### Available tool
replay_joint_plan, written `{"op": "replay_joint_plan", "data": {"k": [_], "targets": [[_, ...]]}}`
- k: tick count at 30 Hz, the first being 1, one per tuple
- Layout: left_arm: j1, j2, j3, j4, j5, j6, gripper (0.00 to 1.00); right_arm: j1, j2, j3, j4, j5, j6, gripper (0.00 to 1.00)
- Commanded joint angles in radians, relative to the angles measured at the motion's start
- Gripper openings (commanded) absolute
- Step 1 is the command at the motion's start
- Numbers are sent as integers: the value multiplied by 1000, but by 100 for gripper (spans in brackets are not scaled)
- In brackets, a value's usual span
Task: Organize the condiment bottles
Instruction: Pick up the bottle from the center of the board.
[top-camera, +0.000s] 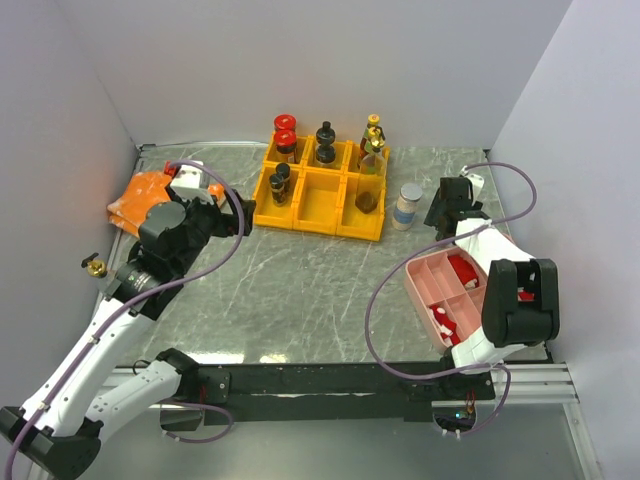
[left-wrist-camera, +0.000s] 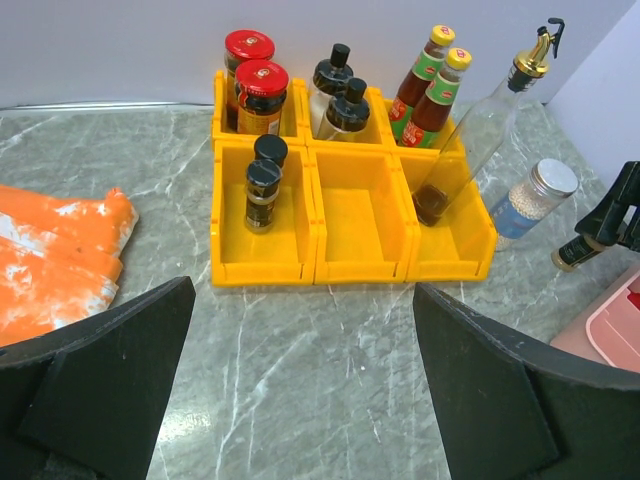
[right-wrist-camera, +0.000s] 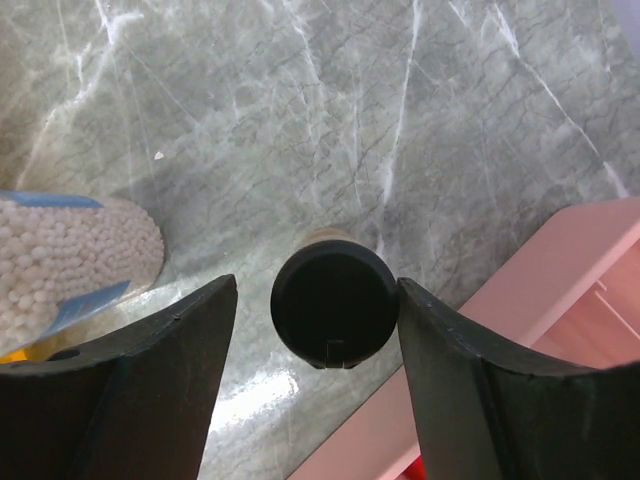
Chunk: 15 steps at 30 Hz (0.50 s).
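Yellow bins (top-camera: 322, 205) at the back hold red-capped jars (left-wrist-camera: 262, 95), black-capped bottles (left-wrist-camera: 340, 95), yellow-green-capped sauce bottles (left-wrist-camera: 430, 90), two small black-capped spice bottles (left-wrist-camera: 262, 190) and a leaning clear bottle with a gold pourer (left-wrist-camera: 480, 130). A silver-capped jar (top-camera: 407, 205) of white beads stands right of the bins. My right gripper (right-wrist-camera: 315, 285) is open, its jaws on either side of a small black-capped bottle (right-wrist-camera: 335, 305) on the table; the right finger (right-wrist-camera: 470, 370) is at the cap's edge. My left gripper (left-wrist-camera: 302, 300) is open and empty in front of the bins.
A pink tray (top-camera: 430, 285) with red and white packets lies in front of the small bottle. An orange cloth (top-camera: 140, 195) lies at the left. A small gold-capped item (top-camera: 95, 266) sits at the left table edge. White walls stand behind and at both sides.
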Motion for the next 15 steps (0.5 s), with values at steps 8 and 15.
{"op": "replay_joint_plan", "data": {"k": [8, 15], "targets": [[-2, -24, -16, 57, -9, 30, 96, -7, -9, 31, 60, 72, -48, 43], [-1, -31, -16, 57, -50, 31, 96, 106, -134, 37, 2, 71, -55, 38]]}}
